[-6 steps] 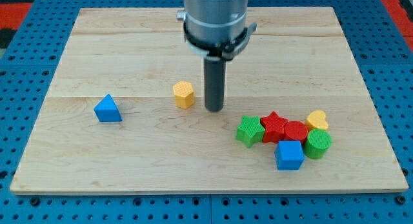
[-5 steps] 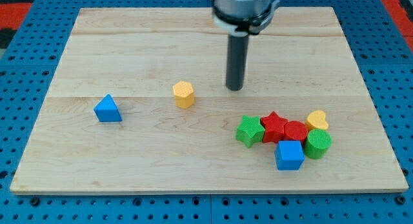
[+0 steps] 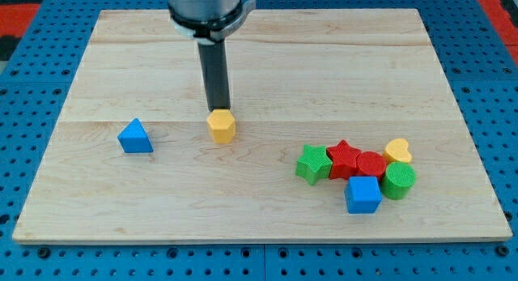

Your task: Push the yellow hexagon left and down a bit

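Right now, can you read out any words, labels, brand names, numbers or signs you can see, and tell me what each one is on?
None: no text, number or sign can be read.
The light wooden board is bare of print.
The yellow hexagon block, touching my tip just below it, and the blue triangular block carry no marks.
The grey collar above the rod shows no readable label.

My tip (image 3: 218, 111) points straight down from the arm at the view's top.
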